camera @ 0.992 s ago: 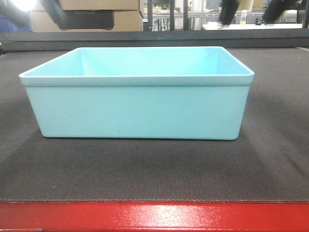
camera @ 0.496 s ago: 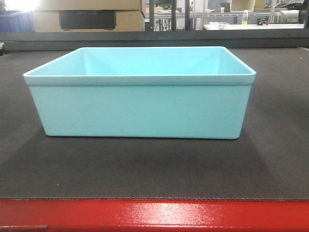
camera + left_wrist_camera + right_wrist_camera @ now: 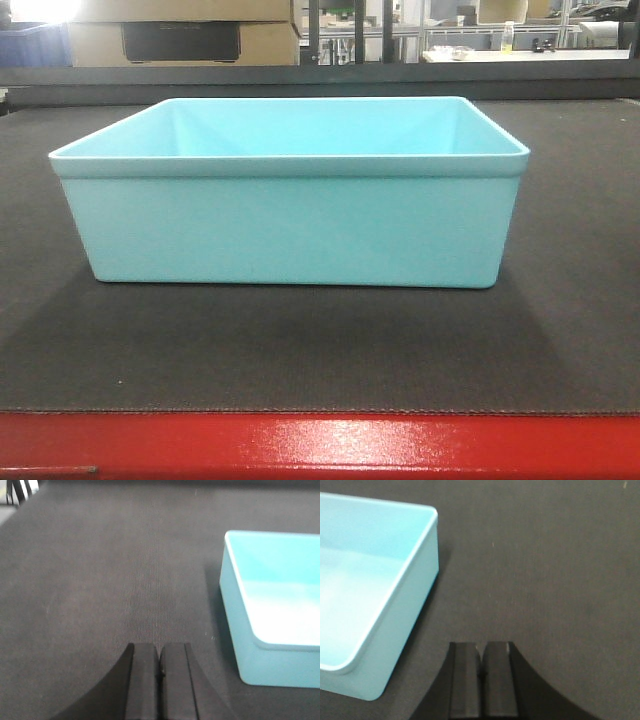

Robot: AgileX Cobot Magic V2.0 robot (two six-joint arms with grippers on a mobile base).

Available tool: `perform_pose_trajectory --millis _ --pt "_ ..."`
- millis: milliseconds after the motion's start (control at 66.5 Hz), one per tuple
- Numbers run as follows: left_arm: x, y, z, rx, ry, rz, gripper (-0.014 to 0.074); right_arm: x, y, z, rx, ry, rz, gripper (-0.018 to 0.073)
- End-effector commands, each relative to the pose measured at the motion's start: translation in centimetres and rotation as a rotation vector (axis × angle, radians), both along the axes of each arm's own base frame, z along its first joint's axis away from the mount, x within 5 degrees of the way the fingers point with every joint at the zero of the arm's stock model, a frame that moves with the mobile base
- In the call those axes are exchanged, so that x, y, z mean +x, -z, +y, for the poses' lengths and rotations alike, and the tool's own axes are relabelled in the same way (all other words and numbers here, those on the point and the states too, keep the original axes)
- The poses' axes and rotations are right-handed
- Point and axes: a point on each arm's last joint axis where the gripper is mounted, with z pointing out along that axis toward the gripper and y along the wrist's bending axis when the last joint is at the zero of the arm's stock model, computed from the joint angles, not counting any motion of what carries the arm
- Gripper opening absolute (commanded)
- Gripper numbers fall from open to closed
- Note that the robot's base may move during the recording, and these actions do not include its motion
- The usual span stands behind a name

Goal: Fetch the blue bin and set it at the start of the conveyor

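Note:
The blue bin (image 3: 290,225), a pale turquoise tub, stands upright and empty on the dark grey belt of the conveyor start (image 3: 320,350), just behind the belt's red front edge (image 3: 320,445). In the left wrist view the bin (image 3: 272,615) lies to the right of my left gripper (image 3: 160,655), which is shut on nothing above bare belt. In the right wrist view the bin (image 3: 370,605) lies to the left of my right gripper (image 3: 481,652), also shut and empty. Neither gripper touches the bin. The front view shows neither gripper.
Behind the belt runs a dark rail (image 3: 320,75), with cardboard boxes (image 3: 180,35) and metal racking (image 3: 350,30) further back. Bare belt surrounds the bin on both sides (image 3: 580,260).
One second ago blurred dark arm shapes hung at the top of the front view; they are gone now. The bin sits very slightly further right than then, unchanged over the last half second.

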Motion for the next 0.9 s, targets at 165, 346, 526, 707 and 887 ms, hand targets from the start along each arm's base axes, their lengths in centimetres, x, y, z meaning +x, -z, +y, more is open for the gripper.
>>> perform_pose_trajectory --millis 165,346,526,707,887 --pt "-4.0 -0.8 0.2 -0.017 0.0 -0.197 -0.0111 -5.9 -1.8 -0.5 -0.009 -0.004 -0.32 -0.0162" --pt "-5.7 -1.4 0.3 -0.022 0.0 -0.289 -0.0111 -8.3 -2.9 -0.6 -0.001 -0.002 -0.443 -0.0162" --pt "-6.2 -1.5 0.3 -0.023 0.001 -0.316 -0.0111 -8.5 -3.0 -0.6 0.0 -0.002 -0.454 -0.0162" --pt "-6.3 -1.5 0.3 -0.024 0.001 -0.317 -0.0111 -8.5 -3.0 -0.6 0.0 -0.002 -0.454 -0.0162" --pt "-6.3 -1.5 0.3 -0.024 0.001 -0.317 -0.0111 -8.5 -3.0 -0.6 0.0 -0.002 -0.454 -0.0162"
